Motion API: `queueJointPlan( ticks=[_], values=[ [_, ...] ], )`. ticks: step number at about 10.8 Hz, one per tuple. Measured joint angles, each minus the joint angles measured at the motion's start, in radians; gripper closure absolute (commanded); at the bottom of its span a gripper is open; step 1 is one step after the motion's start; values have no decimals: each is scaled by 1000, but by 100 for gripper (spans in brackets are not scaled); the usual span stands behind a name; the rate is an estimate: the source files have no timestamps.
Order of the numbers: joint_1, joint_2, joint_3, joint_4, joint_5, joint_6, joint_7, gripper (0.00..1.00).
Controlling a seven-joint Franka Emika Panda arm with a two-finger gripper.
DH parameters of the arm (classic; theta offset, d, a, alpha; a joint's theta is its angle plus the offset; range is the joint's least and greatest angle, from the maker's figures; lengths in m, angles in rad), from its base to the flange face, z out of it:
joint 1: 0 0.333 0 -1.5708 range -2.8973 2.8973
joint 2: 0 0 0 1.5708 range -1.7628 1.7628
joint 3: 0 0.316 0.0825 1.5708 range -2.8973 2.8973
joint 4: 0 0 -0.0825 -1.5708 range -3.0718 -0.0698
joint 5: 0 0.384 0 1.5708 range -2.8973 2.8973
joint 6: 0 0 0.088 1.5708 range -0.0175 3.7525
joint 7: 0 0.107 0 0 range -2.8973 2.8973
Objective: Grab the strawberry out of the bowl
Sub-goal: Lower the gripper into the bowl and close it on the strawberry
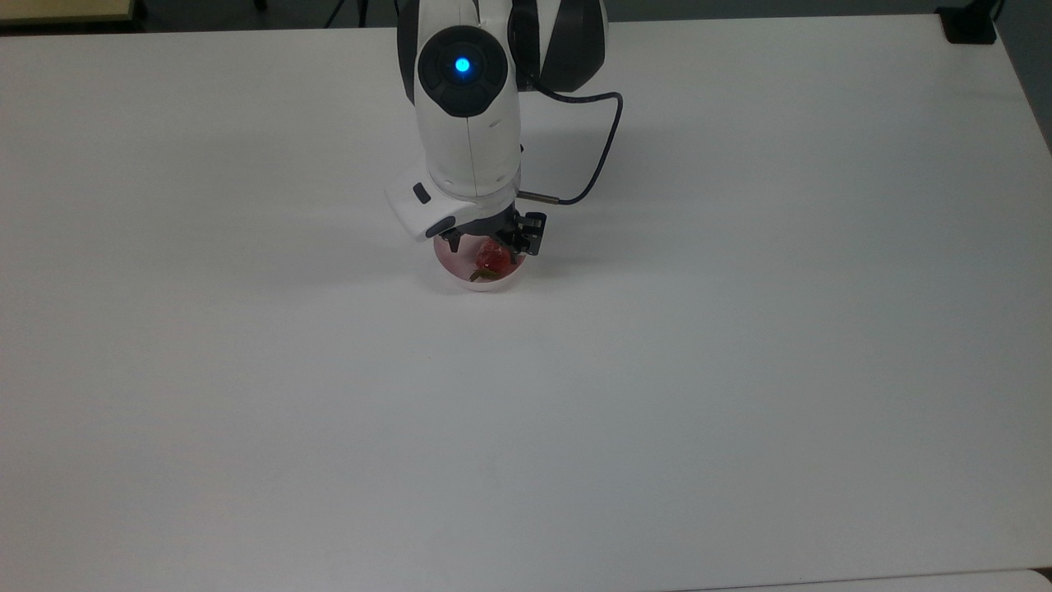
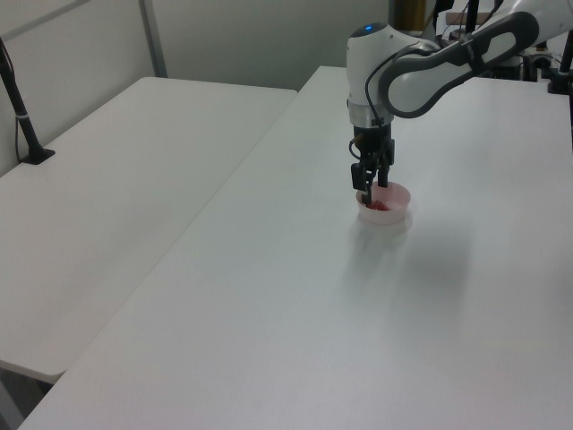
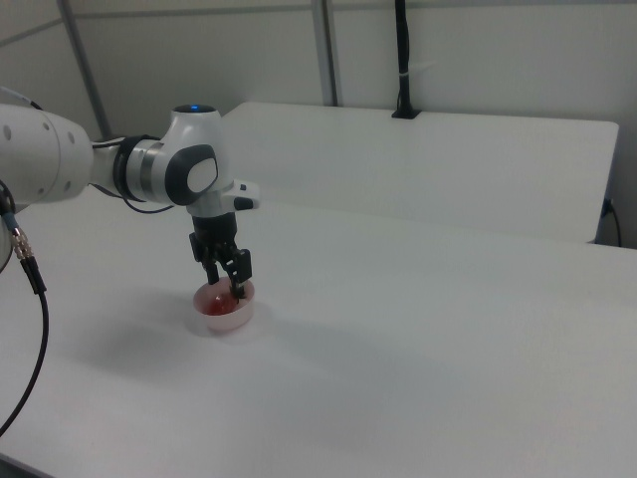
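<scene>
Top view: there is one bowl point(image 1: 485, 278), pale pink, standing on the white table point(image 1: 740, 370), and one strawberry point(image 1: 491, 257) lying inside it, its red body partly covered by the arm's hand and its green stem pointing toward the bowl's near rim. One arm point(image 1: 467, 123) reaches down over the bowl, with one black cable point(image 1: 604, 148) looping from its wrist toward the top view's right. The gripper point(image 1: 485, 244) is lowered into the bowl's mouth with its two dark fingers spread apart, one on each side of the strawberry; the gap between them is wider than the fruit, and whether either finger touches the fruit or the bowl's wall cannot be told. It holds nothing. In the left view the gripper point(image 2: 371, 184) points straight down, its fingertips dipping below the rim of the bowl point(image 2: 391, 211), where a patch of red shows. In the right view the fingers hang over the bowl point(image 3: 225, 311), and the strawberry point(image 3: 214, 303) lies on the bowl's floor toward the right view's left. A second white table point(image 2: 116, 197) stands beside the first.
</scene>
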Motion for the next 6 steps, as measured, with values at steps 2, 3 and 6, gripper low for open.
queueJointPlan(
  ticks=[2,3,6],
  values=[
    [-3,5,0,-4,0,0,0,24],
    [-4,5,0,-8,0,0,0,24],
    [-2,5,6,-32,-3,0,0,24]
  ],
)
